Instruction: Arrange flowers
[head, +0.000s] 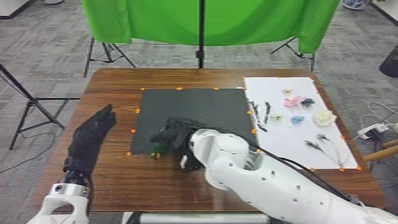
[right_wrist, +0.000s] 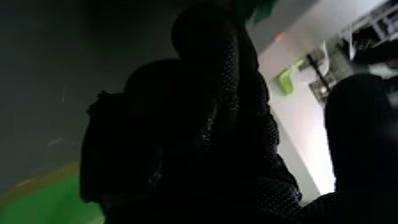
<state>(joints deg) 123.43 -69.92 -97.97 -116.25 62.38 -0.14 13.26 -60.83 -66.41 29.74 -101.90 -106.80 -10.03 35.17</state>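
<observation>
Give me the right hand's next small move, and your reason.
Probably settle the green piece onto the dark mat: the right hand is over that mat, right by the piece, while the pink flower and cream flower lie on the white sheet. Whether it grips the piece is unclear.

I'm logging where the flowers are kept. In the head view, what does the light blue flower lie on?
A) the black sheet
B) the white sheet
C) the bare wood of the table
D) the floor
B: the light blue flower lies on the white sheet, to the right of the black sheet.
</observation>
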